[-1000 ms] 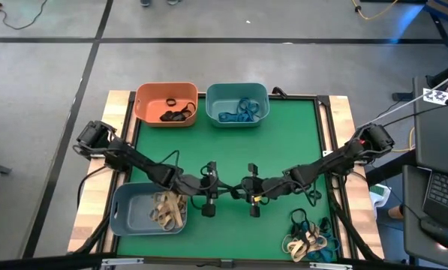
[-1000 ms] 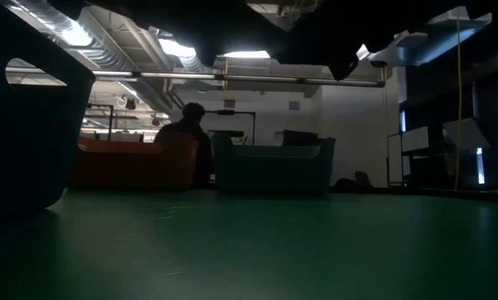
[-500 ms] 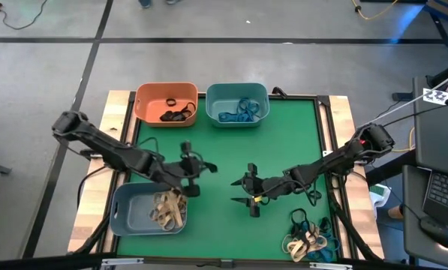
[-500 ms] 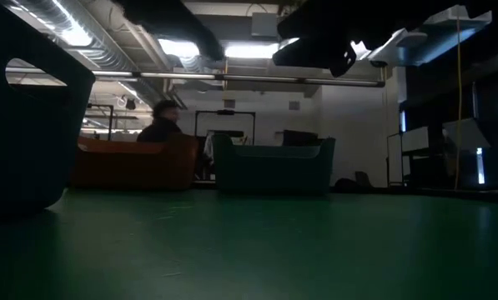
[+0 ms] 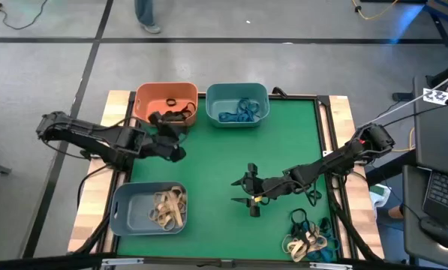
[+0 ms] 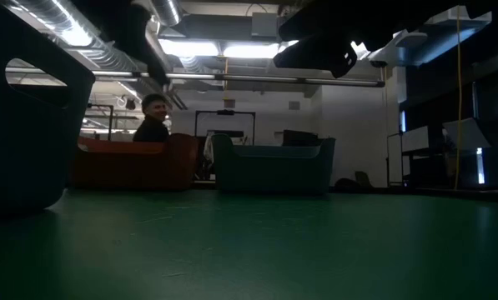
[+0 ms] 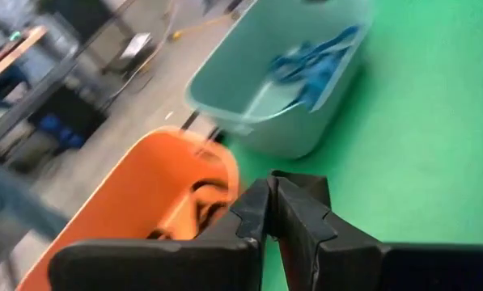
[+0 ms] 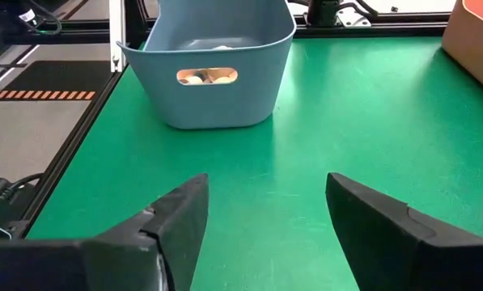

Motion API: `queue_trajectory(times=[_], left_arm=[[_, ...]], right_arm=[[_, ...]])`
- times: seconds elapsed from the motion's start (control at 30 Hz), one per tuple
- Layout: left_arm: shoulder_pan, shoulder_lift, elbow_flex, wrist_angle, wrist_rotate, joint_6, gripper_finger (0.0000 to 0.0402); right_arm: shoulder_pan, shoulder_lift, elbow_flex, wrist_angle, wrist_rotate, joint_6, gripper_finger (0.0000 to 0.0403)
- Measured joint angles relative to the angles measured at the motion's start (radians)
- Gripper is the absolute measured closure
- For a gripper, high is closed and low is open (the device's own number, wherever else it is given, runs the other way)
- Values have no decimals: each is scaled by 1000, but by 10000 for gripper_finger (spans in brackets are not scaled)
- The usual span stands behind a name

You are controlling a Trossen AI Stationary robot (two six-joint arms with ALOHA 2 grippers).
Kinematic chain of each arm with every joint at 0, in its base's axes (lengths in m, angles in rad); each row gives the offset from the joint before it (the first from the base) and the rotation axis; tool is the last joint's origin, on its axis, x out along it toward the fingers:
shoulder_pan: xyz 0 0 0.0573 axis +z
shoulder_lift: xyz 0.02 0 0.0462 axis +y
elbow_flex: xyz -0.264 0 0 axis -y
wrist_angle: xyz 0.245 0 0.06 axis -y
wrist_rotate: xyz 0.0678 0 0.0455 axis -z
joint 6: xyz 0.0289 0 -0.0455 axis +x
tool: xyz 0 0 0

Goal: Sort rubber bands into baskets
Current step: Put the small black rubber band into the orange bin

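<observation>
My left gripper (image 5: pixel 175 131) hovers at the near right corner of the orange basket (image 5: pixel 145 101), which holds black rubber bands (image 5: pixel 177 114). Its fingers (image 7: pixel 261 212) are shut, and no band shows between them. Beside the orange basket stands the teal basket (image 5: pixel 216 96) with blue bands (image 5: pixel 239 111). The grey-blue basket (image 5: pixel 130 210), near left, holds tan bands (image 5: pixel 167 208). My right gripper (image 5: pixel 239 192) hangs open over the table's middle, facing the grey-blue basket (image 8: pixel 209 65), with nothing between its fingers. Loose bands (image 5: pixel 308 236) lie in a heap at the near right corner.
Bare green mat (image 5: pixel 224 157) lies between the baskets and the heap. A black frame (image 5: pixel 325 135) edges the mat. A person (image 6: pixel 153 121) shows in the room beyond the table's far side.
My left gripper has left the right gripper at the table's middle, risen, and gone toward the left and far edges to the orange basket, tipping from pointing down to a slant. My right gripper has kept its place and opened.
</observation>
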Motion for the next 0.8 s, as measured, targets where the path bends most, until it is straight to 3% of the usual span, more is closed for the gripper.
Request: queue_trajectory(times=[0.3, 0.8], left_arm=[[181, 0, 0, -63, 0, -16, 378], [393, 0, 0, -80, 46, 5, 298]], right_arm=[[0, 0, 0, -1, 0, 0, 152], [0, 0, 0, -7, 0, 0, 152]])
